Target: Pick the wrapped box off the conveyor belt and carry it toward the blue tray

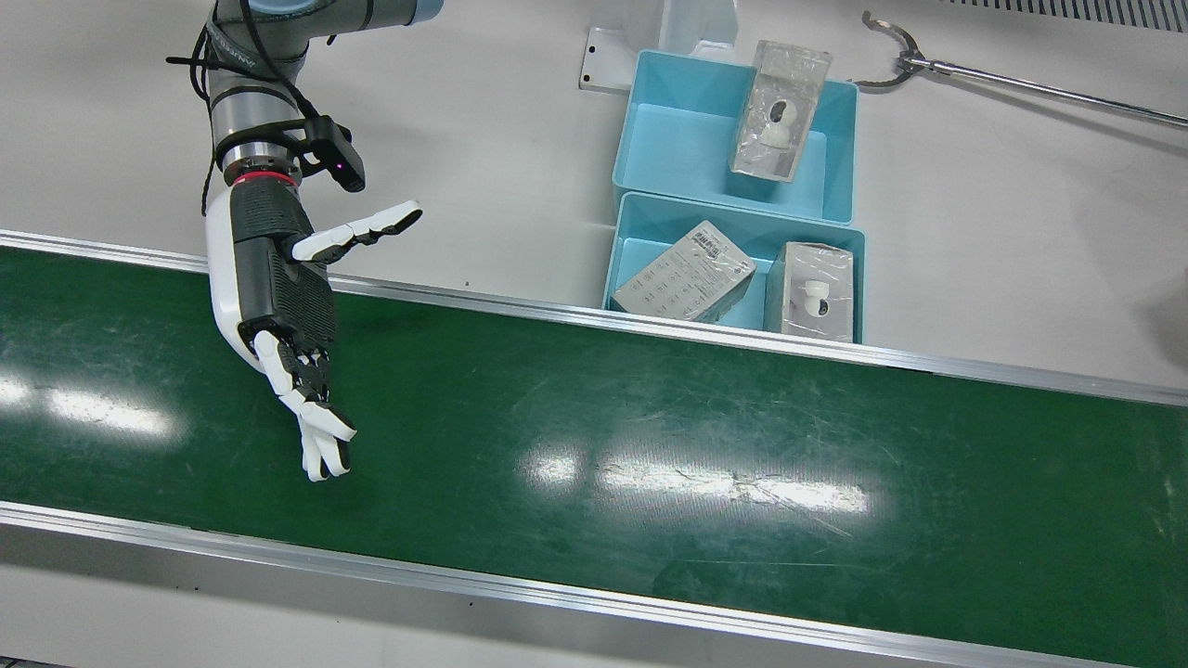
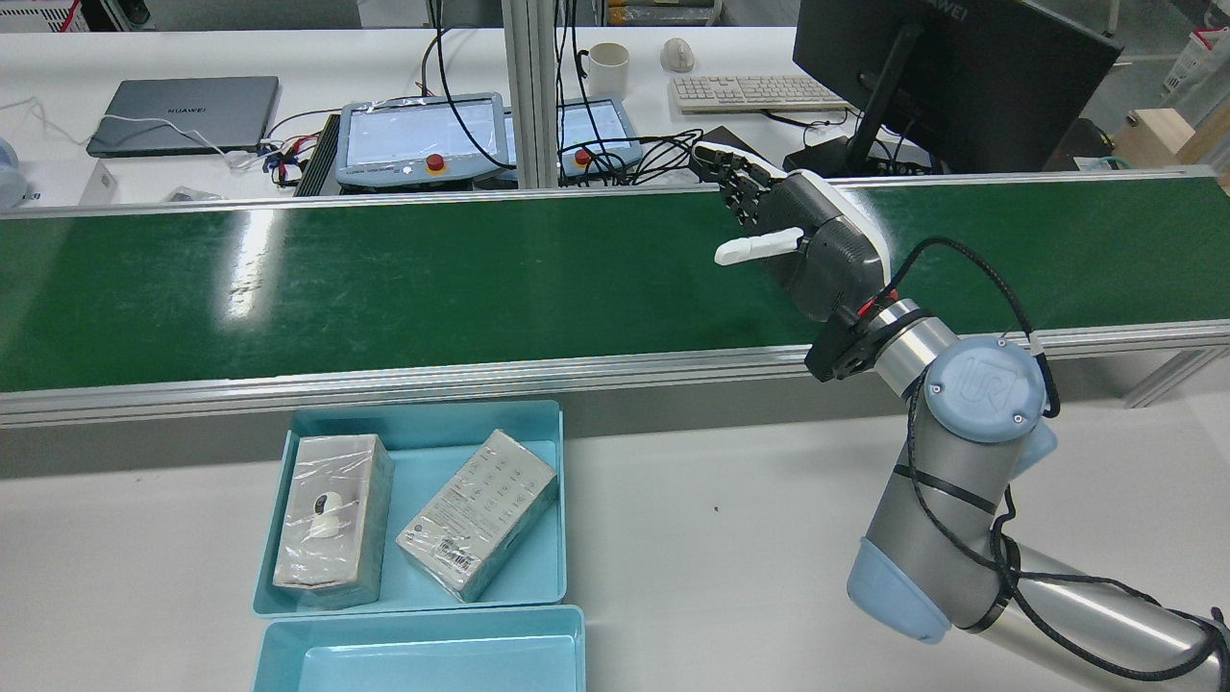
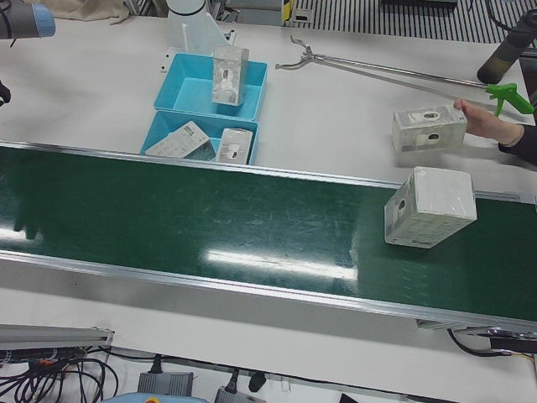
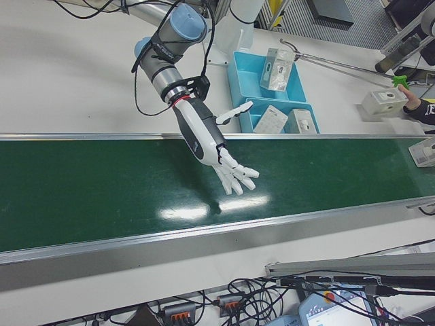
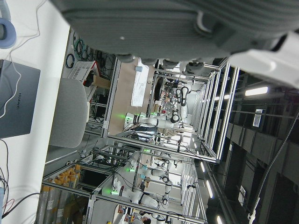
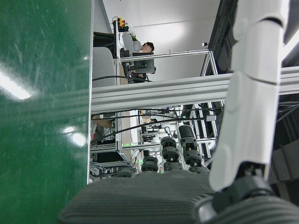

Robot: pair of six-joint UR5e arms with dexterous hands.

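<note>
Overhead, my right hand (image 1: 297,343) hangs over the green belt (image 1: 650,464) with its fingers spread and nothing in them; no box lies on the stretch of belt shown here, while the blue tray (image 1: 640,246) beyond the far rail already has two wrapped boxes in it. From behind, the same hand (image 2: 798,240) reaches out over the belt (image 2: 384,279), palm bare. Across the left half of the table, the wrapped box (image 3: 430,206) sits on the belt (image 3: 210,227) well away from me, near a person's hand (image 3: 482,122) holding another box. Its clear film looks slippery and the carton stiff and probably light, so I would clamp two opposite flat sides. My left hand shows as a dark palm and fingertips in its own camera, open and empty.
</note>
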